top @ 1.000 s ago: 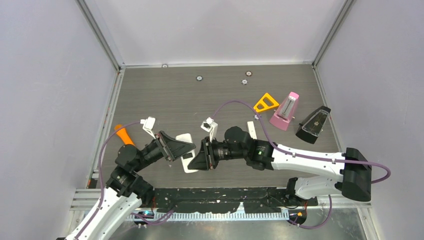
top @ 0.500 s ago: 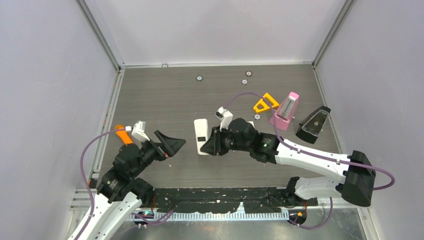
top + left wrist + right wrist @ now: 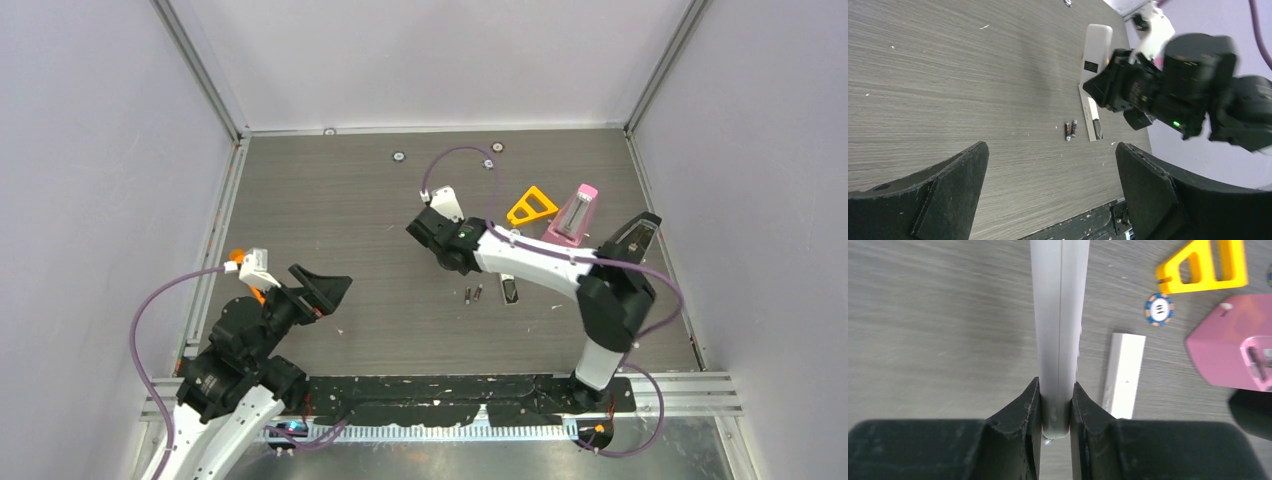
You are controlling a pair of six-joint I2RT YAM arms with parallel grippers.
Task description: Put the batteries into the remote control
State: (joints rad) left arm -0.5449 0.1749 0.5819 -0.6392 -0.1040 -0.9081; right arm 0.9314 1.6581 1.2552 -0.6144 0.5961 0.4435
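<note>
Now the right gripper [image 3: 1055, 390] pinches the remote [image 3: 1059, 315] edgewise. The left gripper [image 3: 1050, 146] is spread wide. Two batteries [image 3: 1070, 130] lie loose on the table [image 3: 948, 75].

text: none legible | label [image 3: 1091, 65] on remote [image 3: 1097, 36]: too small to read

Pale grey remote control [image 3: 1059, 315], dark batteries [image 3: 1070, 130] perhaps orange-tipped, yellow triangle [image 3: 1205, 265], pink metronome [image 3: 1220, 347], black metronome [image 3: 625, 250], blue-and-orange striped chip [image 3: 1158, 309], grey wood-grain table [image 3: 923, 340].
</note>
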